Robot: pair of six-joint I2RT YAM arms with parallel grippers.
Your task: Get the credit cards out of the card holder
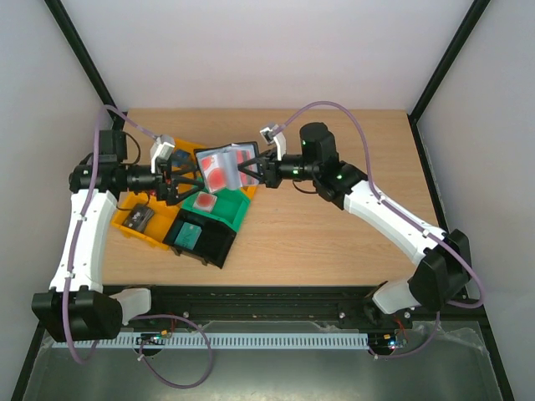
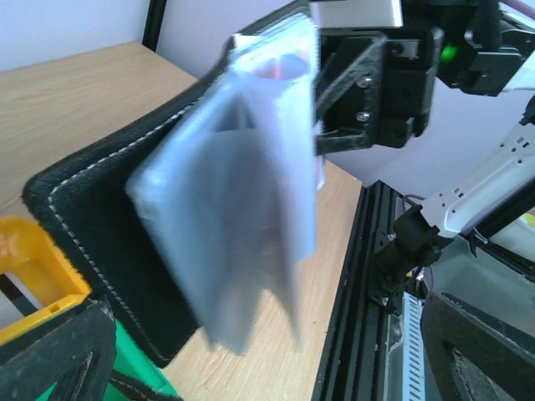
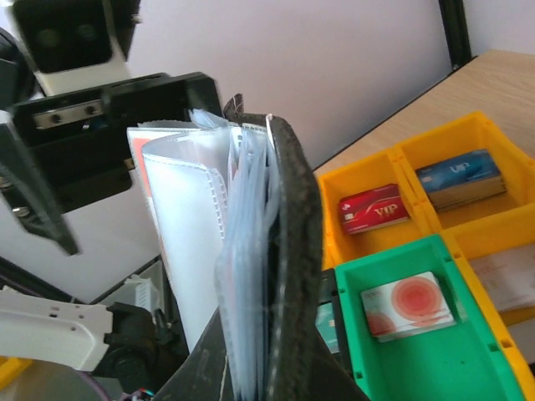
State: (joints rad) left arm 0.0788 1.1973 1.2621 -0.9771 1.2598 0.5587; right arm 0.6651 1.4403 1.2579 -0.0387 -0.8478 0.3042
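Seen from above, two robot arms meet over the left half of a wooden table [image 1: 334, 225]. Between them, lifted above the table, hangs the card holder [image 1: 222, 166], opened out, with red credit cards [image 1: 219, 175] showing through its clear pockets.

The right end effector [image 1: 248, 171] is clamped on the card holder's right edge. The left end effector [image 1: 194, 178] sits at its left edge, fingers spread wide apart and not gripping.

From the right wrist, the holder is edge-on, its pale pockets fanned. Beneath it a green bin [image 3: 468, 359] holds a white card with red circles [image 3: 407, 305]. A yellow bin [image 3: 399, 159] beside it holds a red card [image 3: 374, 209] and a blue card [image 3: 460, 177] in separate compartments.
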